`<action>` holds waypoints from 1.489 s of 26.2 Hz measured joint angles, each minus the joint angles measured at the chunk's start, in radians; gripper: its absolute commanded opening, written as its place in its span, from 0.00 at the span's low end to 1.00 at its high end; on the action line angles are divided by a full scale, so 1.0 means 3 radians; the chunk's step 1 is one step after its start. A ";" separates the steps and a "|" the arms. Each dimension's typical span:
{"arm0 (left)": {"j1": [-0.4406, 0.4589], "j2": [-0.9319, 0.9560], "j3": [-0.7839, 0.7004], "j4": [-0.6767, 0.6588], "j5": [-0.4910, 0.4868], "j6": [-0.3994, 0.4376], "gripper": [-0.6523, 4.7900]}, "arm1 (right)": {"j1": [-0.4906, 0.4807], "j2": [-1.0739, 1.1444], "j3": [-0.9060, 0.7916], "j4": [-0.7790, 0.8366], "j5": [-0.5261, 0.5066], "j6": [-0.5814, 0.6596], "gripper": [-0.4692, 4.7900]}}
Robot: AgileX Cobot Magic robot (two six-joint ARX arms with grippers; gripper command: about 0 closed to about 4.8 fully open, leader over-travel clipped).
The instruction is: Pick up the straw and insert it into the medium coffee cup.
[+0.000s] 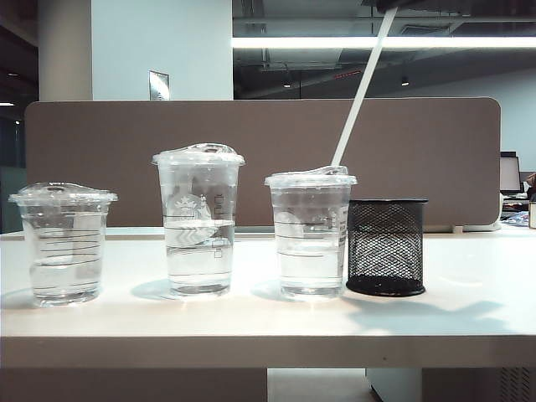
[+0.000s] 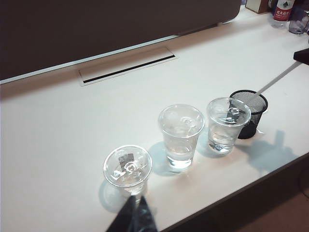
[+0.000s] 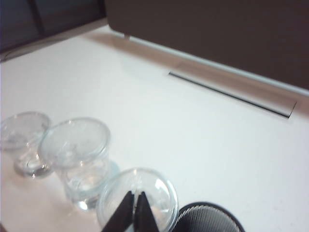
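The straw (image 1: 360, 88) is long, thin and white. It leans up and to the right from the lid of the medium coffee cup (image 1: 310, 239), the right-hand one of three clear cups. Its lower tip sits at the lid's dome; I cannot tell whether it goes through. My right gripper (image 3: 134, 194) is shut on the straw's upper end, above and to the right of that cup (image 3: 145, 191). In the left wrist view the gripper (image 2: 301, 56) shows at the edge, holding the straw (image 2: 270, 84). My left gripper (image 2: 137, 199) hangs shut and empty, near the table's front edge, much higher than the shortest cup (image 2: 128, 166).
The tallest cup (image 1: 198, 222), with the big logo, stands in the middle and the shortest, wider cup (image 1: 63, 243) on the left. A black mesh holder (image 1: 387, 247) stands right against the medium cup. A cable slot (image 2: 128, 65) runs along the partition.
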 measured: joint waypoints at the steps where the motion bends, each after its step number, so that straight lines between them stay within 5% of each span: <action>1: 0.0000 -0.0001 0.0001 0.0000 0.0000 0.0000 0.11 | 0.0000 0.0005 0.0000 -0.0027 -0.0010 0.0001 0.09; 16: 0.0000 0.0000 0.0000 0.0000 0.0000 0.0000 0.11 | 0.0001 0.0003 0.0001 -0.0332 -0.0187 0.0004 0.12; 20: 0.0000 0.0000 0.0000 0.0000 0.0000 0.0000 0.11 | 0.0001 0.0267 0.0003 -0.0003 -0.0225 0.0003 0.32; 23: 0.0000 0.0000 0.0000 0.0000 0.0000 0.0000 0.11 | 0.0001 0.0548 0.0000 0.0215 -0.0285 0.0003 0.74; 27: 0.0000 0.0000 0.0000 0.0000 0.0000 0.0000 0.11 | 0.0001 0.0673 -0.0004 0.0393 -0.0251 0.0005 0.79; 30: 0.0000 0.0000 0.0000 0.0000 0.0000 0.0000 0.11 | 0.0001 0.0411 0.0001 0.0649 -0.0177 0.0008 0.77; 31: 0.0000 0.0000 0.0000 0.0000 0.0000 0.0000 0.11 | 0.0000 0.0290 0.0037 0.0669 -0.0160 0.0006 0.69; 34: 0.0000 0.0000 -0.0001 0.0000 0.0000 0.0000 0.11 | 0.0000 -0.0020 0.0215 0.0604 -0.0126 0.0013 0.04; 39: 0.0000 -0.0006 -0.0285 0.0331 0.0004 -0.0003 0.11 | 0.0000 -0.1069 0.0287 -0.0125 0.0092 -0.0075 0.07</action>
